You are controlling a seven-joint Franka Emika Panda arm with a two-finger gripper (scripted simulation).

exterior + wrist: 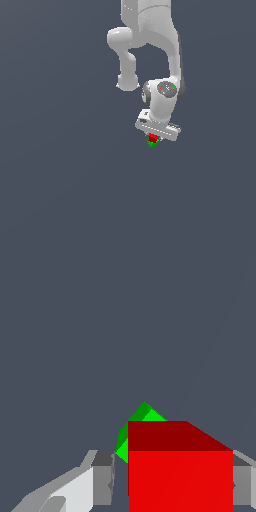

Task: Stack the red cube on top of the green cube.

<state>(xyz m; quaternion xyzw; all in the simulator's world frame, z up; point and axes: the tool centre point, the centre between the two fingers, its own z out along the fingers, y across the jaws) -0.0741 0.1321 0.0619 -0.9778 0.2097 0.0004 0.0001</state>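
Observation:
The red cube (153,137) sits on top of the green cube (151,143), right under my white gripper (154,135) in the exterior view. In the wrist view the red cube (180,476) fills the space between my fingers, and the green cube (142,413) peeks out from behind and beneath it. My gripper (172,478) stands around the red cube. One finger (102,476) is a narrow gap away from the cube's side; the other finger (242,481) lies close against the opposite side. The jaws are slightly open.
The plain dark grey ground (60,190) surrounds the two cubes. The white arm (150,30) rises above the gripper. No other objects show.

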